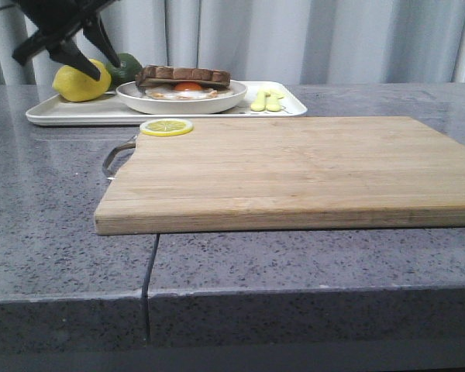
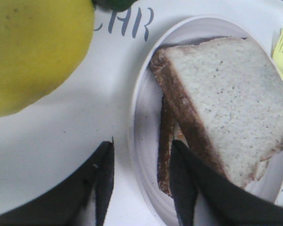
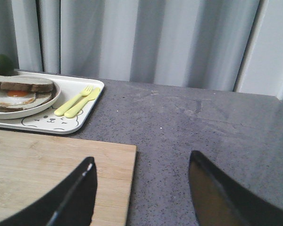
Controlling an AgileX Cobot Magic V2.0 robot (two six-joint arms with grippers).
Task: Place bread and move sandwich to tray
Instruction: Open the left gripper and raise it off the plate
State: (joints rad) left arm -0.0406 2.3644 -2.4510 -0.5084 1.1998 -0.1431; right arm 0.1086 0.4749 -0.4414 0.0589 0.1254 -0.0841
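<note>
The sandwich (image 1: pixel 187 89) is a fried egg with an orange yolk under a brown-crusted slice of bread (image 1: pixel 184 75). It lies in a shallow white bowl (image 1: pixel 139 98) on the white tray (image 1: pixel 77 111) at the back left. My left gripper (image 1: pixel 97 60) hangs open above the tray's left part. In the left wrist view the left gripper (image 2: pixel 142 143) straddles the bowl's rim (image 2: pixel 139 117), with the bread (image 2: pixel 231 99) beside one finger and nothing held. My right gripper (image 3: pixel 141 157) is open and empty over the right edge of the cutting board (image 3: pixel 47 165).
A whole lemon (image 1: pixel 80 83) and a dark green fruit (image 1: pixel 125 66) sit on the tray's left end, and a yellow fork and spoon (image 1: pixel 266 100) on its right end. A lemon slice (image 1: pixel 166 127) lies on the large wooden board (image 1: pixel 294 167). Grey curtains hang behind.
</note>
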